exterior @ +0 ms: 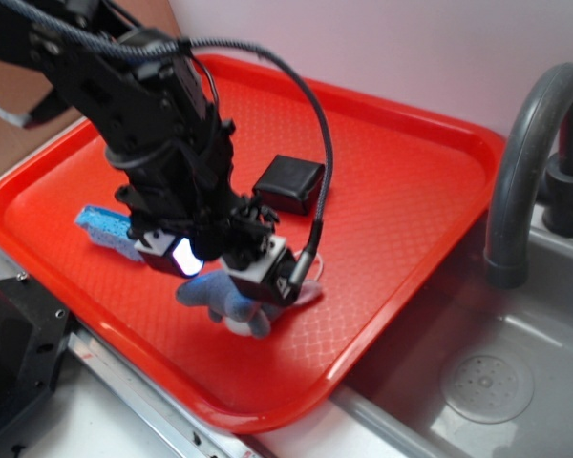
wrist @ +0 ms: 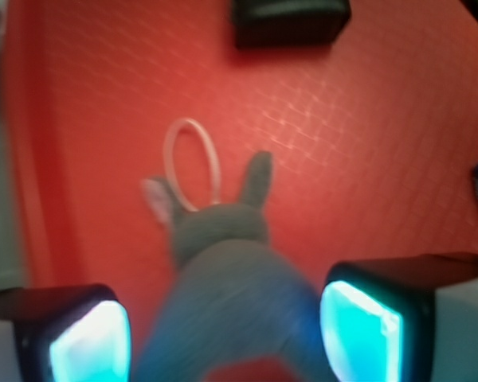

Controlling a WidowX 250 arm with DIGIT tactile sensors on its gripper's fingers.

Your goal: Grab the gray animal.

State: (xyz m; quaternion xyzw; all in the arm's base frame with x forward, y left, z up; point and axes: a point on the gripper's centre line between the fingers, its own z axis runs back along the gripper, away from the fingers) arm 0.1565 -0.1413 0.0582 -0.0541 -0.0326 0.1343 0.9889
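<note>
Our gripper (wrist: 223, 334) has its fingers (wrist: 358, 334) spread around the gray plush bunny (wrist: 223, 263); soft and light, we judge its squashy body the best hold.

Soft matt gray plush animal (wrist: 223, 263) between my pads (wrist: 358, 330), fuzzy cloth, thin smooth white loop (wrist: 193, 163). My pads glossy, glowing cyan, in matt black plastic housings. Red plastic tray (exterior: 401, 181) with fine diamond-embossed texture, slight sheen. Porous blue sponge (exterior: 105, 229). Black square block (exterior: 289, 183), satin finish. Dull gray sink (exterior: 516, 372).
</note>
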